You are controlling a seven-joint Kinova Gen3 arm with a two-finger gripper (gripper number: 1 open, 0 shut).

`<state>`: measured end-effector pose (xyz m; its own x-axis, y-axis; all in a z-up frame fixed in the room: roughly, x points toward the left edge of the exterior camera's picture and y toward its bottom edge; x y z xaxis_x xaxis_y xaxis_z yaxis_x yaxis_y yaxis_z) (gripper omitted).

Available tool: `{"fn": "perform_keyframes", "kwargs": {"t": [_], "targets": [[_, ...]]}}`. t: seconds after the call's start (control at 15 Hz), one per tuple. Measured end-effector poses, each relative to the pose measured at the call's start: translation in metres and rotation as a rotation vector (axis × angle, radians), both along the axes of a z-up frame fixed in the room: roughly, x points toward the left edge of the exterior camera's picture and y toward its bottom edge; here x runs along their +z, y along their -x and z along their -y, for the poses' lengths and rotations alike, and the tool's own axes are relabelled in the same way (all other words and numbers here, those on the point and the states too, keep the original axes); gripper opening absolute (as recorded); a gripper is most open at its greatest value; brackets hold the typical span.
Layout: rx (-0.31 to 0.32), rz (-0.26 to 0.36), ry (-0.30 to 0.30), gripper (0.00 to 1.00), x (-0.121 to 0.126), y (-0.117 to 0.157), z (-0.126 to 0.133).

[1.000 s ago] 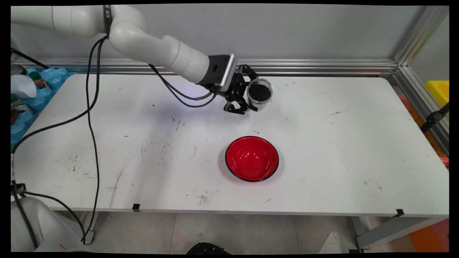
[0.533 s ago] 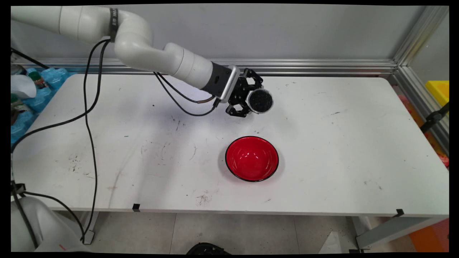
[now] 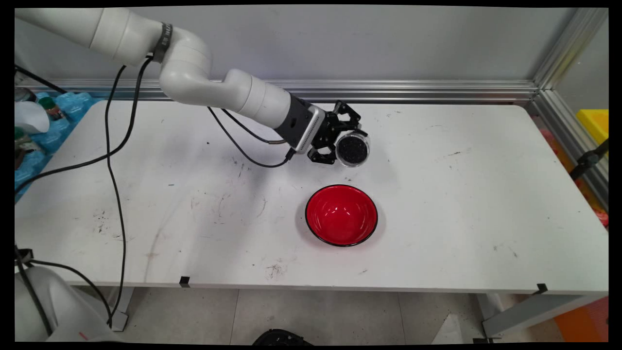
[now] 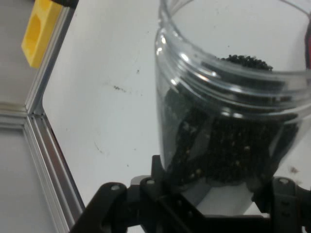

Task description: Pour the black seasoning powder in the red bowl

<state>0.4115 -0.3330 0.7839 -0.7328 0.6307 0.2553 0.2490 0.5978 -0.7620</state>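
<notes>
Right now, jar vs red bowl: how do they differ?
1. The jar is clear plastic; the red bowl is opaque, red inside with a black rim.
2. The jar holds dark granules; the bowl looks empty.
3. The jar is clamped in the end effector, tilted with its mouth toward the camera; the bowl sits upright on the white table, apart from it.
4. The jar's mouth is narrower than the bowl's.
Both are round, open-topped containers.

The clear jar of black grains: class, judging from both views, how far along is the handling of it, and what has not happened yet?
Done: the gripper has the clear jar gripped and lifted off the white table, its fingers pressed against its wall. In hand: the jar is tipped with its open mouth towards the camera, beyond the red bowl, the black grains inside. Left: the bowl holds no grains.
</notes>
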Motion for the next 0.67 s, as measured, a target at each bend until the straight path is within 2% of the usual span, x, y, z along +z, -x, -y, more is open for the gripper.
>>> {"fn": "perform_keyframes", "kwargs": {"t": [0.67], "targets": [[-0.086, 0.022, 0.082, 0.00, -0.013, 0.009, 0.002]]}}
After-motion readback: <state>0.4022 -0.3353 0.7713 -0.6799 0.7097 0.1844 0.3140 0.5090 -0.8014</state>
